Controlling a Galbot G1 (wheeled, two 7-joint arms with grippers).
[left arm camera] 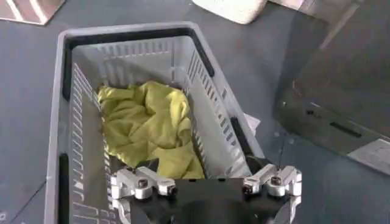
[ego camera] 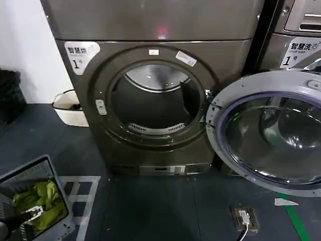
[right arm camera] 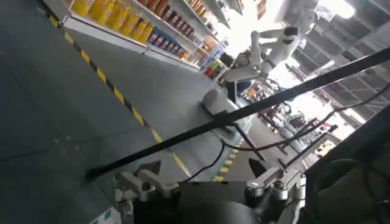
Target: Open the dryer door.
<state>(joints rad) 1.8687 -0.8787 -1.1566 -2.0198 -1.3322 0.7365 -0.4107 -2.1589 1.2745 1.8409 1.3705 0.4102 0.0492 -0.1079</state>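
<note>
The grey dryer [ego camera: 155,30] stands in the middle of the head view. Its round glass door [ego camera: 271,135] is swung wide to the right, and the dark drum opening [ego camera: 155,100] is bare. My left gripper [ego camera: 27,216] hangs at the lower left, far from the door. It is open and empty over a grey basket [left arm camera: 122,33] that holds a yellow-green cloth [left arm camera: 149,125]. My right gripper [right arm camera: 207,189] is open with nothing in it. It faces a dark floor with yellow stripes and distant shelves.
A second machine [ego camera: 301,30] stands right of the dryer, behind the open door. A white tub [ego camera: 70,113] sits on the floor to the dryer's left. A small box with a cable [ego camera: 245,218] lies on the floor in front, beside a green line [ego camera: 296,221].
</note>
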